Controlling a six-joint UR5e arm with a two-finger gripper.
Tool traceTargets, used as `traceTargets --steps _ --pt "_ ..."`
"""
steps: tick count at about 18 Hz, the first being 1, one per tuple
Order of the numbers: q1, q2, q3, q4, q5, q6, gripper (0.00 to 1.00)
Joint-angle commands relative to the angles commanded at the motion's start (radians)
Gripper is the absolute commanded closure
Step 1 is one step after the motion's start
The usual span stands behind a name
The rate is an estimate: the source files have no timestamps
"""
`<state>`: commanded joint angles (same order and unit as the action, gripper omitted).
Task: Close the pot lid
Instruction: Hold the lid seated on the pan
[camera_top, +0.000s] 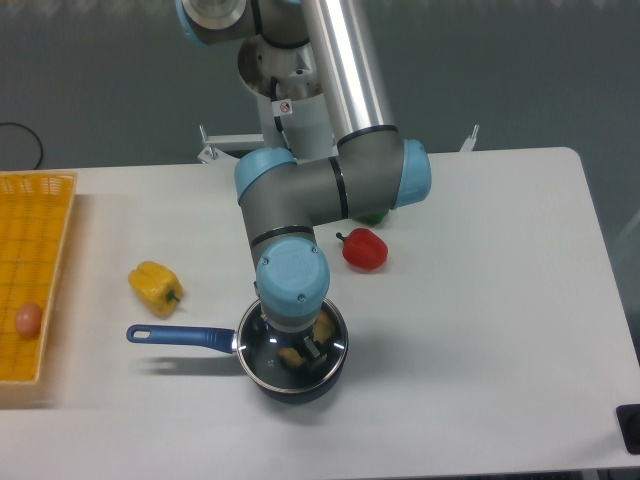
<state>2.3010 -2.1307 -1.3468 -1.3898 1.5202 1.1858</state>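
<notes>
Your jaws (300, 350) sit directly over the pot (292, 362), with the pot lid (293, 345) lying just beneath them on its rim; you cannot tell whether they still grip the knob.

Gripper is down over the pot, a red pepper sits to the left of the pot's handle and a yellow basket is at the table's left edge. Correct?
Not quite. In the camera view the pepper left of the pot, just above its handle, is yellow; the red pepper lies up and to the right of the pot. The gripper over the pot and the basket at the left edge are right.
</notes>
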Motion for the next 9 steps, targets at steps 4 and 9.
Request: traceTargets --steps 4,9 --pt "0.000 0.000 -0.002 0.000 0.000 0.000 0.37" --pt "0.000 0.000 -0.003 0.000 0.000 0.000 0.36"
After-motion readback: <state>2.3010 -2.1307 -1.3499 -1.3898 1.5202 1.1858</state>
